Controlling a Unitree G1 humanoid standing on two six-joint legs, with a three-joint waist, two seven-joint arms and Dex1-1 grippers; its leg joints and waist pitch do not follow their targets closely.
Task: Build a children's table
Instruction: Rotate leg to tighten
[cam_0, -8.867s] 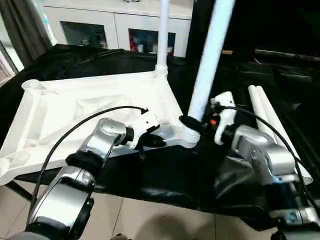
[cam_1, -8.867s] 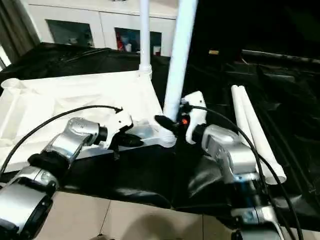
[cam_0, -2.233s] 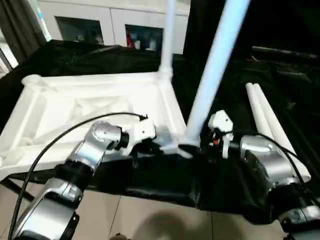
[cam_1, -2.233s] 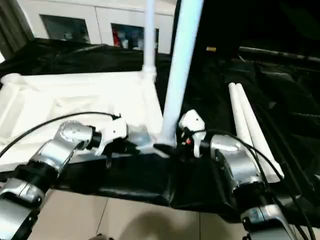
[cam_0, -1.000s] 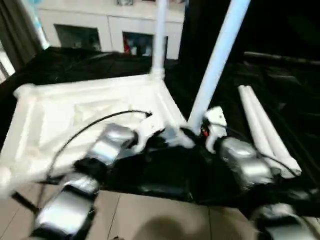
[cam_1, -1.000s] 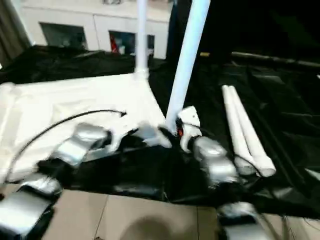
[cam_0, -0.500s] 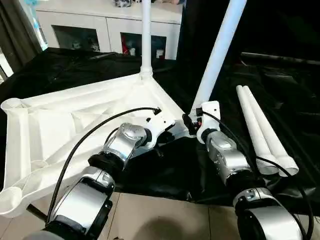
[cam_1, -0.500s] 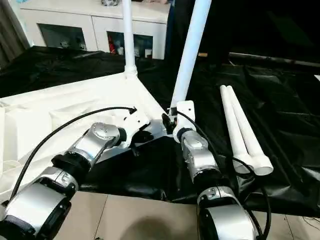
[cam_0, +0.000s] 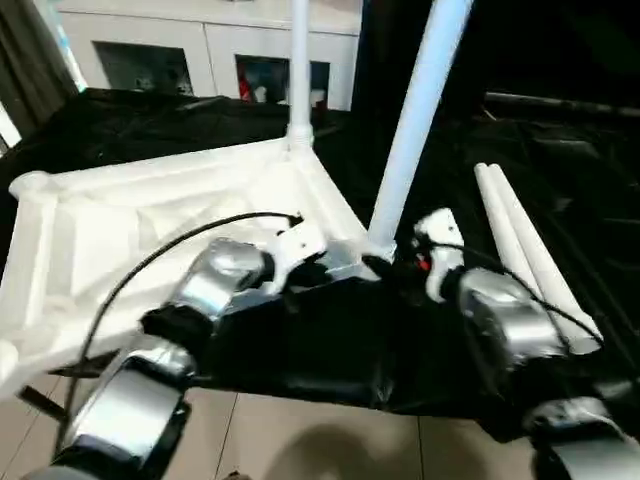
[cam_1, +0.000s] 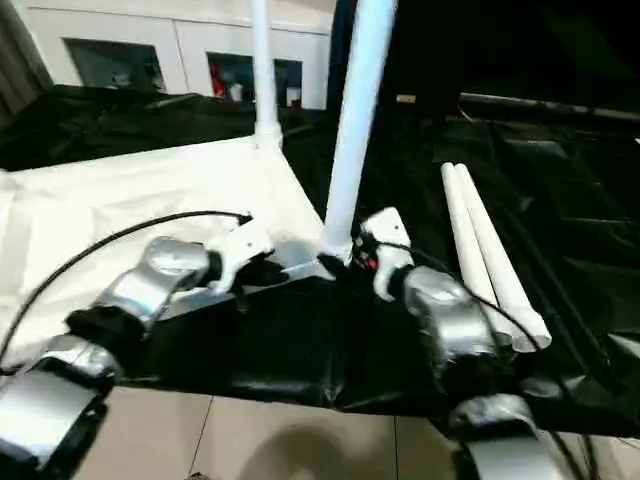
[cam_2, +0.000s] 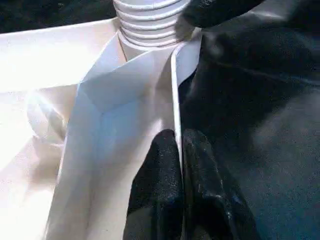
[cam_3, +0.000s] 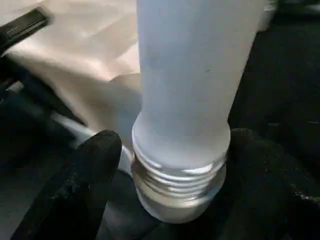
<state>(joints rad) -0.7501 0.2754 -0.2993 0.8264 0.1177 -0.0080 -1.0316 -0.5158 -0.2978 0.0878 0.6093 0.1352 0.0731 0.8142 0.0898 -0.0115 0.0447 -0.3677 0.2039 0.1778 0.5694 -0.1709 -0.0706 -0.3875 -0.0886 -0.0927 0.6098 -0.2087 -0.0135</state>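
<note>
**Table parts and grippers: placement record**

Tabletop (cam_0: 150, 215): white, ribbed underside up, on black sheeting (cam_0: 560, 130); its near right corner lies between the two grippers.

Far leg (cam_0: 298, 70): upright in the far right corner socket.

Near leg (cam_0: 410, 120): leaning slightly, its threaded base at the near right corner socket (cam_2: 150, 20).

Spare legs (cam_0: 530, 250): two, side by side on the sheeting, right of the tabletop and well apart from both grippers.

Left gripper (cam_2: 181, 165): fingers pressed together, pinching the tabletop's thin edge wall just beside the near socket.

Right gripper (cam_3: 175, 165): fingers (cam_3: 95, 170) spread to either side of the near leg's threaded base; whether they touch it cannot be told.

Cabinet (cam_0: 210, 50): white, glass doors, beyond the sheeting.
</note>
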